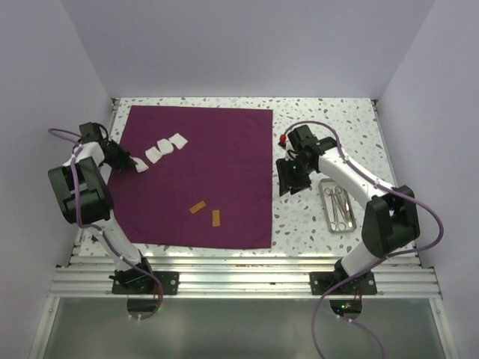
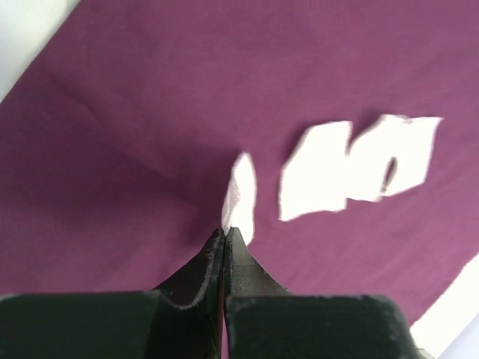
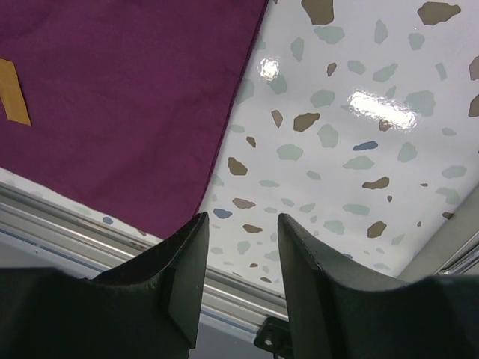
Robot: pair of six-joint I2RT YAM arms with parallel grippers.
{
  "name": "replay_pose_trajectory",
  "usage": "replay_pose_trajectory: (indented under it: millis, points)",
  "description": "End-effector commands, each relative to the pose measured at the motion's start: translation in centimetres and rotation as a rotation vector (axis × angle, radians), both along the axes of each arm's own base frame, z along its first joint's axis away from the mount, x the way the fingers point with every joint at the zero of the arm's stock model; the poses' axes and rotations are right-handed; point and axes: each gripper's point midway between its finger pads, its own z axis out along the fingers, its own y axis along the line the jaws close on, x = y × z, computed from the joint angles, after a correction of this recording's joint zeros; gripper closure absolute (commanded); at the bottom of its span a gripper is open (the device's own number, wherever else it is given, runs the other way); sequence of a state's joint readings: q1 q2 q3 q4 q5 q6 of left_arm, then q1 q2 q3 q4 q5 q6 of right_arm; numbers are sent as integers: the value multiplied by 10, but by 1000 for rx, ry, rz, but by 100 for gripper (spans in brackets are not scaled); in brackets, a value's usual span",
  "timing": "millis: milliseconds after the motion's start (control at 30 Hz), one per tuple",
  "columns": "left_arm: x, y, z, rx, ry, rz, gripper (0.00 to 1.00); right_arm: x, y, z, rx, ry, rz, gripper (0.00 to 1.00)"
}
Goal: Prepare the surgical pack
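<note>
Pinching the nearest white square (image 1: 140,164) with the left end effector (image 1: 123,158), over the left margin of the surgical pack (image 1: 202,179). In the left wrist view, showing the end effector (image 2: 225,232) clenched tip to tip, with that square's thin edge (image 2: 241,191) rising straight out of the closed jaws. Having the cloth directly beneath this arm and stretching away toward the right edge of the table (image 1: 329,120). Hovering with the right end effector (image 1: 290,179) released and holding nothing, jaws standing apart over bare table just beside the pack's right edge, so having the cloth lying toward the table's left edge from there. Judging the left arm much the nearer to the white squares, and the right arm the nearer to the pack's right edge and to the metal tray (image 1: 352,224) by the table's right edge. Finding no long axis to steer by: lying opened out flat as one big square, sides running parallel to the table's edges, covering the left and middle from near the far edge almost to the near edge. Looking plum-purple, matte and smooth with only faint creases, carrying the other white squares (image 1: 166,146) in a close slanting row toward its far-left corner and two small tan strips (image 1: 198,207) closer to its near edge.
</note>
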State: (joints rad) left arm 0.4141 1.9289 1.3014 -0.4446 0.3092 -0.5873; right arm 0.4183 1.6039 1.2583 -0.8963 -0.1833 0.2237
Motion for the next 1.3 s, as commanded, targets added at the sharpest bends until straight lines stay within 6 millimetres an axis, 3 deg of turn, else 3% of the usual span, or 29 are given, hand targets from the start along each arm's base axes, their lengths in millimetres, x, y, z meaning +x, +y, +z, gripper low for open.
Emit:
replay_pose_trajectory:
  millis: [0,400,600,1267]
  points:
    - [19,0,57,3,-151,-1,100,9,10,8,42,-26,5,54]
    - [49,-27,55,-102,-210,-63,100,16,15,3,47,-12,-3,54]
    - [66,-31,52,-120,-226,-72,100,16,15,0,39,-3,-1,54]
    - [77,-41,15,-147,-163,-76,100,25,16,-4,19,12,20,54]
